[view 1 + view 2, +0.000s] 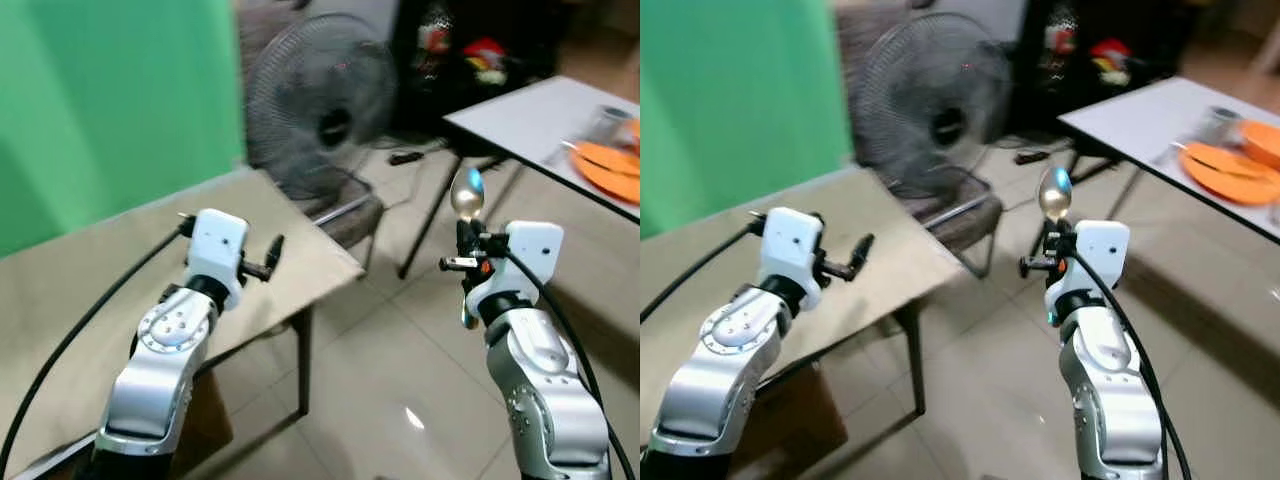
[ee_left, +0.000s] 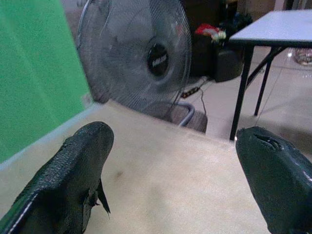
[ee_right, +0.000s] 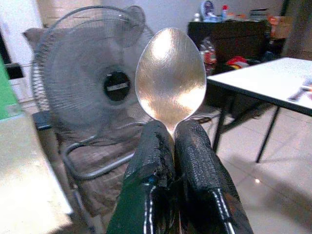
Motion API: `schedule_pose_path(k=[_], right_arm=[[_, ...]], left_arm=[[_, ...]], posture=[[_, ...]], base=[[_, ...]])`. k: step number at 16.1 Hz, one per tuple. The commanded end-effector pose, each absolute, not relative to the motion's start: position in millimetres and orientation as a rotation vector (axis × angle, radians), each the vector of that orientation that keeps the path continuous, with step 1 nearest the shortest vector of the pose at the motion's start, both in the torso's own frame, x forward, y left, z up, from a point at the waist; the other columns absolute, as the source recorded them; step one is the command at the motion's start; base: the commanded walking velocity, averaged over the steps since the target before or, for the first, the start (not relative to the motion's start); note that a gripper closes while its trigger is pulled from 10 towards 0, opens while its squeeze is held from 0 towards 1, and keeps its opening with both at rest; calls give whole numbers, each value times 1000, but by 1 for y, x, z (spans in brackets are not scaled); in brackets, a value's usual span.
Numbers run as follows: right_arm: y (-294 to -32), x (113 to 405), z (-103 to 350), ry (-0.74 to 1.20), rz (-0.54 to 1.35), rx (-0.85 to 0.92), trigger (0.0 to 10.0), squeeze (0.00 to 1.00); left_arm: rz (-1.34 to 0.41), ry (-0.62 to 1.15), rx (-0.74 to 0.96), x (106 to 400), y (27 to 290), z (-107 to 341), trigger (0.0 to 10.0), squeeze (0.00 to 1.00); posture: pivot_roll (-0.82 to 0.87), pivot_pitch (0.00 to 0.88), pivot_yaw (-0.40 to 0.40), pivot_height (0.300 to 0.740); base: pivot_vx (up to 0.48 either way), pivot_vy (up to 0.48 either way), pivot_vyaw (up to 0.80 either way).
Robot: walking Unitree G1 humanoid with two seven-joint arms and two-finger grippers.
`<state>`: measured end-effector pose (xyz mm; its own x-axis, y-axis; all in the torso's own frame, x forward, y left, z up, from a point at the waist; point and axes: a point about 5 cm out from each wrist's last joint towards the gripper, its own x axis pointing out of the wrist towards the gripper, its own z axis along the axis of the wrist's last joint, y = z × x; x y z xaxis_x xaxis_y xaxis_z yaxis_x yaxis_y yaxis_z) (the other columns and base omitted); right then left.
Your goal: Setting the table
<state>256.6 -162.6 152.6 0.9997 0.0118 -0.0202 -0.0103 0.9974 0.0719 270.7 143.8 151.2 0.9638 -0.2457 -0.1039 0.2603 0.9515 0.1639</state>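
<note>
Your right gripper (image 3: 171, 146) pinches the spoon (image 3: 170, 78) upright (bowl above the fingers), mid-frame; your left gripper (image 2: 170, 170) is spread wide.

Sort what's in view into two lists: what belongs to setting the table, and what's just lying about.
Belongs to the job:
- spoon, clamped upright in the right gripper
- orange plates on the white table
- left gripper, open over the beige table

Just lying about:
- fan
- chair under it
- dark cabinet with clutter
</note>
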Motion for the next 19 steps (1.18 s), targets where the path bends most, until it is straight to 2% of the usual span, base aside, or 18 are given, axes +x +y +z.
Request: schedule_pose_path(k=[1,5,12,19], right_arm=[[-169,257,154,28,-6,76,10000,0],[-178,256,152,33,-56,50,10000,0],[-186,256,152,68,-115,21,10000,0],[-186,256,146,98,-146,39,10000,0]], left_arm=[[-246,72,158,271,142,150,10000,51],[-225,26,143,272,142,155,10000,43],[-288,-9,123,270,135,159,10000,59],[-320,-6,128,270,135,159,10000,59]], posture=[[21,0,-14,740],[20,0,-12,740],[19,0,-12,740],[24,0,-3,740]], base=[[0,0,-781],[0,0,-794],[0,0,-800],[316,0,-800]])
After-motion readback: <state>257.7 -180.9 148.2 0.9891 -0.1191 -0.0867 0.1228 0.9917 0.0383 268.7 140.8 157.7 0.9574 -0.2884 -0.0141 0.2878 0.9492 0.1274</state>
